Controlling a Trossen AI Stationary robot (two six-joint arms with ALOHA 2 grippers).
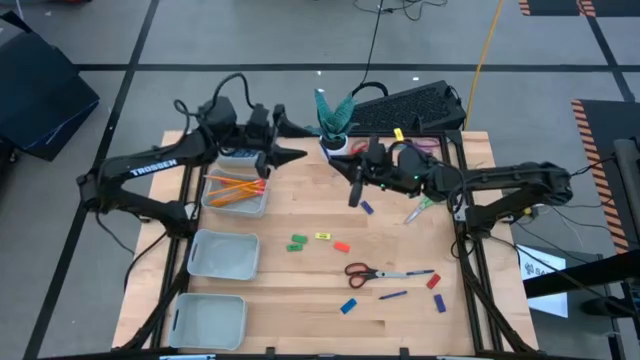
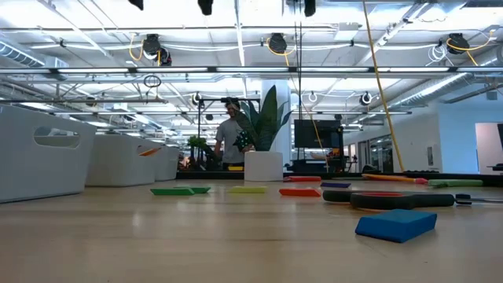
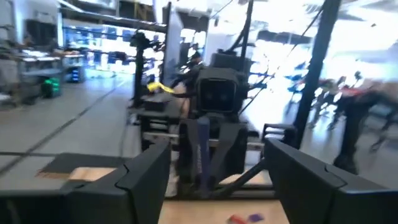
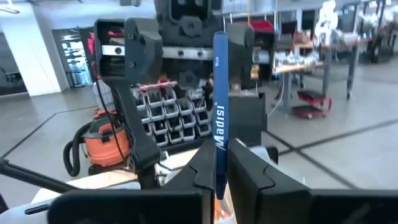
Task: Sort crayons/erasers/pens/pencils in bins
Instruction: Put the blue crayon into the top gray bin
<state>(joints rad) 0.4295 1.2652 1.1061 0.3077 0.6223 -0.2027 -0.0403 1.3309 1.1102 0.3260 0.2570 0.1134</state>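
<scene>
My right gripper (image 1: 360,178) hovers over the table's far middle, shut on a dark blue pen (image 4: 219,118). My left gripper (image 1: 296,140) faces it from the left, open and holding nothing, above the farthest bin (image 1: 238,157). The second bin (image 1: 236,193) holds orange pencils (image 1: 232,188). Two more bins (image 1: 224,254) (image 1: 210,320) lie nearer. Green (image 1: 297,243), yellow (image 1: 323,236) and red (image 1: 342,246) erasers lie flat at mid-table, with others and two pens (image 1: 392,295) (image 1: 420,272) at the near right. My right gripper pinches the pen near one end (image 4: 219,163) between its two fingers (image 4: 205,167). The fingers lie across the pen and reach in from the table's right side. Most of the pen sticks out beyond the fingers, and the pen is lifted clear of the table.
A white plant pot (image 1: 336,146) stands at the far edge between the grippers, with a black case behind it. Red-handled scissors (image 1: 370,271) lie at the near right, and green-handled scissors (image 1: 418,210) lie under my right arm. A person (image 2: 231,134) stands far behind the table.
</scene>
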